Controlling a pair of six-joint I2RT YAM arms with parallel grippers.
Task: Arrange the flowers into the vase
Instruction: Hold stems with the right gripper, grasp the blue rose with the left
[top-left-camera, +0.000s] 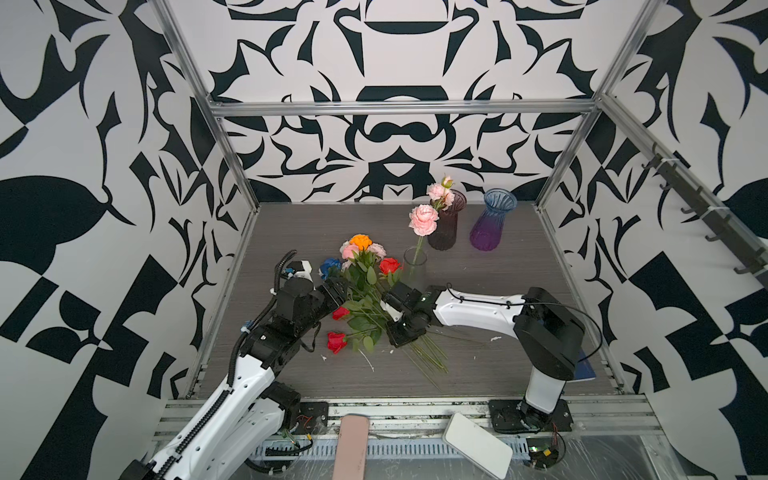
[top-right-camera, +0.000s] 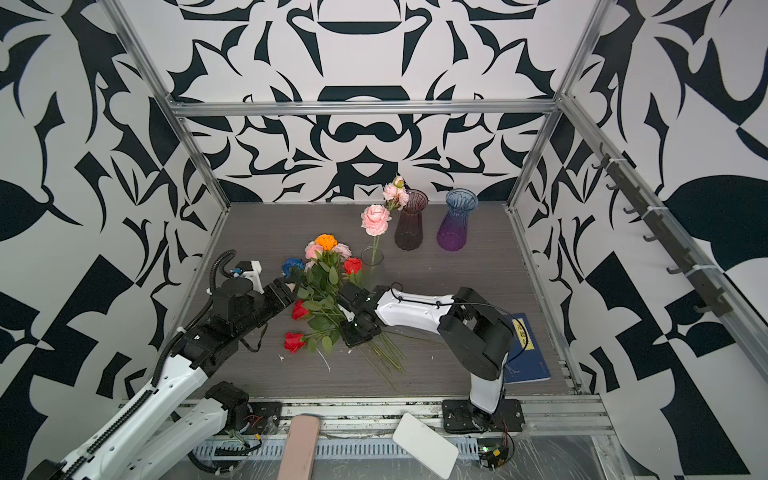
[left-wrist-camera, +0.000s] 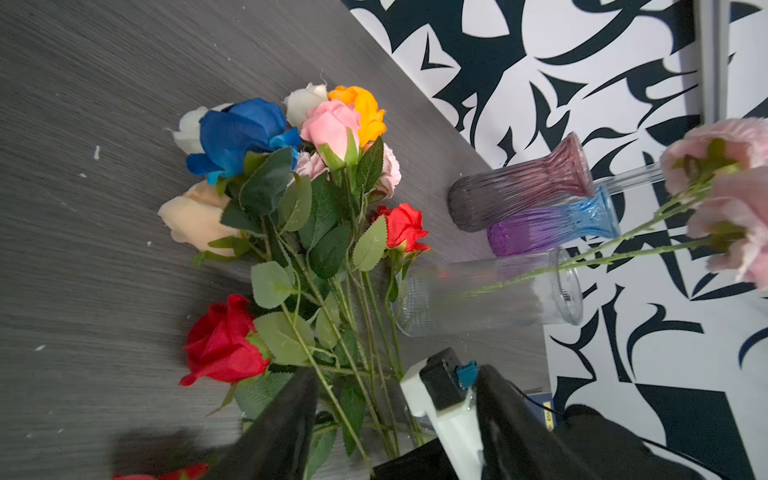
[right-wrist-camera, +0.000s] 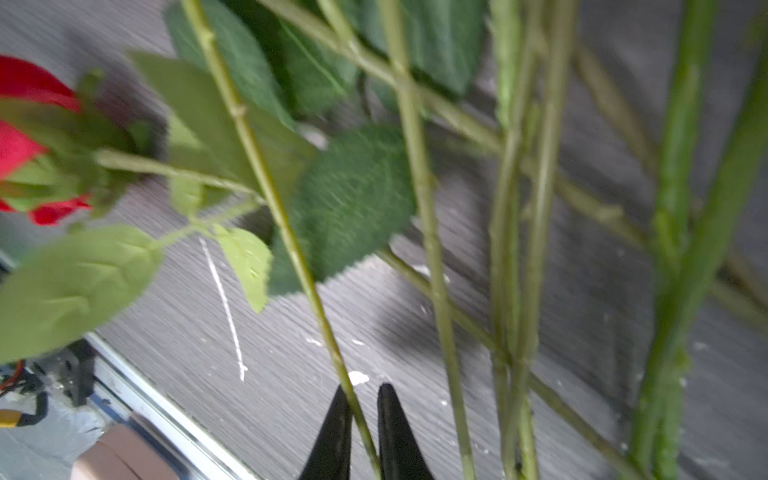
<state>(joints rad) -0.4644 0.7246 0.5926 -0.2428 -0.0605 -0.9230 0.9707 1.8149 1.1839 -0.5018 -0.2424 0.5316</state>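
Left arm (top-left-camera: 249, 374) stretched low over bench (top-left-camera: 498, 257), left pincer (left-wrist-camera: 397, 374) stood open astride flowers (top-left-camera: 365, 270), right arm (top-left-camera: 478, 309) reached into bunch, right pincer (right-wrist-camera: 365, 399) clamped one green stem (right-wrist-camera: 266, 183).

The right hand (right-wrist-camera: 365, 430) seems to pinch one green stem (right-wrist-camera: 269, 188) among blurred flowers (right-wrist-camera: 353, 199) above the grey counter (right-wrist-camera: 187, 324).

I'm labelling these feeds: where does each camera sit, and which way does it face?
Both top views: high at the front, looking down and back at the table; left arm and right arm show, left gripper and right gripper at the flowers.
Left wrist: on the left arm, facing flowers and vases; its open fingers show.
Right wrist: on the right arm, close over the table; its fingers show, shut on a stem.
Shared: all show the flowers.
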